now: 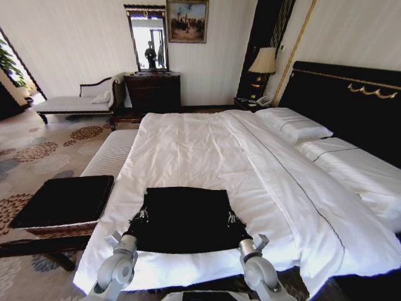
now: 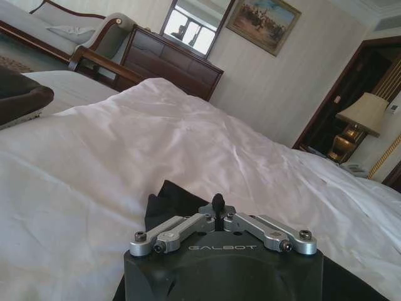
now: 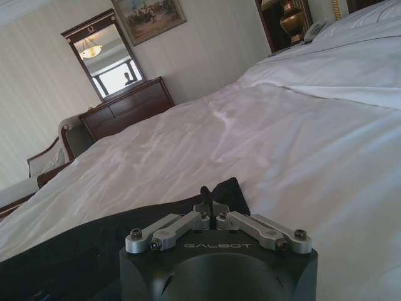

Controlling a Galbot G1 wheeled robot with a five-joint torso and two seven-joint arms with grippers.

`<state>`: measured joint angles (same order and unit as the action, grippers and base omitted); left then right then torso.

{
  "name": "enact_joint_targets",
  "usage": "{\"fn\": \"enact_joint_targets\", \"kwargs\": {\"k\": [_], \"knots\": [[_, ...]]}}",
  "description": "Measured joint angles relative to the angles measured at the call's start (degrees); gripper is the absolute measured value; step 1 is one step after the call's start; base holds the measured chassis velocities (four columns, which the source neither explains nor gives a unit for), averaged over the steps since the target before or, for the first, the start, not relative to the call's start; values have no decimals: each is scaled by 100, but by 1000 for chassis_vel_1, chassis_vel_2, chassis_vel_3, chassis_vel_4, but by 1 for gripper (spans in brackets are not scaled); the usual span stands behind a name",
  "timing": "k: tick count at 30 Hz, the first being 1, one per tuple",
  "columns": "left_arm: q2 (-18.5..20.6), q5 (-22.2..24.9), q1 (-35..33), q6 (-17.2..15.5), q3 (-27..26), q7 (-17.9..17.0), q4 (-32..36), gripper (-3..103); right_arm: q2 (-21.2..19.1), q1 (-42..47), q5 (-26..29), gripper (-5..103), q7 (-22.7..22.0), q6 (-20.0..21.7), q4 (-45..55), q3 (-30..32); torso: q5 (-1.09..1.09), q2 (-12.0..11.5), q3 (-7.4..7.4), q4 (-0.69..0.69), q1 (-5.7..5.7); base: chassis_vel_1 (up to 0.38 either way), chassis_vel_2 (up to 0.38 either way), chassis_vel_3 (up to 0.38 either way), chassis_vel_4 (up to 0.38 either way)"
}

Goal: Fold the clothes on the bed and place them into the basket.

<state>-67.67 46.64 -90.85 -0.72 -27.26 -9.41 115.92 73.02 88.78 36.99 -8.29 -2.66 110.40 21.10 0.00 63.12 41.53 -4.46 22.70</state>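
The clothes (image 1: pixel 185 219), a black top, lie as a flat rectangle on the white bed (image 1: pixel 188 144) near its front edge. My left gripper (image 1: pixel 141 216) sits at the garment's left edge and my right gripper (image 1: pixel 232 219) at its right edge. In the left wrist view the left gripper (image 2: pixel 217 202) is shut, its tip down in the black cloth (image 2: pixel 164 199). The right wrist view shows the right gripper (image 3: pixel 205 194) likewise shut on the cloth (image 3: pixel 227 190). The basket (image 1: pixel 62 200), brown wicker with a flat black top, stands on a dark-legged bench left of the bed.
A pale striped bench (image 1: pixel 109 153) runs along the bed's left side behind the basket. White pillows (image 1: pixel 291 123) and a black headboard (image 1: pixel 351 106) are at the right. A dresser (image 1: pixel 153 91), a chaise longue (image 1: pixel 69 103) and a lamp (image 1: pixel 263 63) line the far wall.
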Motion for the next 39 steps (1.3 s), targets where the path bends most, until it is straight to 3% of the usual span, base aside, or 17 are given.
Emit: {"fn": "enact_joint_targets", "kwargs": {"k": [8, 26, 28, 29, 30, 32, 33, 34, 36, 37, 39], "knots": [[137, 132, -184, -68, -119, 8, 249, 1, -45, 177, 103, 1, -14, 16, 256, 114, 0, 0, 0, 0, 0, 0, 0, 0, 0], [158, -34, -577, -54, -154, 182, 136, 1, 2, 523, -195, -1, 29, -75, 151, 36, 0, 0, 0, 0, 0, 0, 0, 0, 0], [158, -56, -727, -53, -197, 240, 191, -2, 1, 617, -284, 10, 30, -112, 152, 16, -1, 0, -1, -1, 0, 0, 0, 0, 0], [158, -56, -727, -53, -197, 240, 191, -2, 1, 617, -284, 10, 30, -112, 152, 16, -1, 0, -1, -1, 0, 0, 0, 0, 0], [158, -79, -848, -53, -227, 282, 233, 6, 9, 694, -336, 15, 30, -145, 152, -1, -1, 0, 0, -1, 0, 0, 0, 0, 0], [158, -96, -1028, -58, -287, 336, 268, 8, 32, 786, -384, 26, 25, -190, 169, -11, 0, 0, -1, 0, 0, 0, 0, 0, 0], [158, -96, -1028, -58, -287, 336, 268, 8, 32, 786, -384, 26, 25, -190, 169, -11, 0, 0, -1, 0, 0, 0, 0, 0, 0], [157, -96, -1072, -59, -313, 346, 269, 14, 36, 807, -389, 26, 19, -204, 175, -8, 0, 0, -1, 0, -1, 0, 0, 0, 0], [147, -56, -1231, -60, -492, 381, 295, 24, 40, 872, -366, 37, -42, -233, 248, 87, -1, 1, -1, 0, -1, 0, 0, 0, 0], [146, -23, -1267, -66, -568, 387, 314, 24, 38, 884, -321, 42, -66, -233, 290, 138, -1, 0, -1, 0, -1, 0, 0, 0, 0], [145, 27, -1305, -84, -671, 392, 349, 30, 35, 898, -252, 42, -87, -232, 353, 207, 0, 0, -1, 0, -1, 0, 0, 0, 0]]}}
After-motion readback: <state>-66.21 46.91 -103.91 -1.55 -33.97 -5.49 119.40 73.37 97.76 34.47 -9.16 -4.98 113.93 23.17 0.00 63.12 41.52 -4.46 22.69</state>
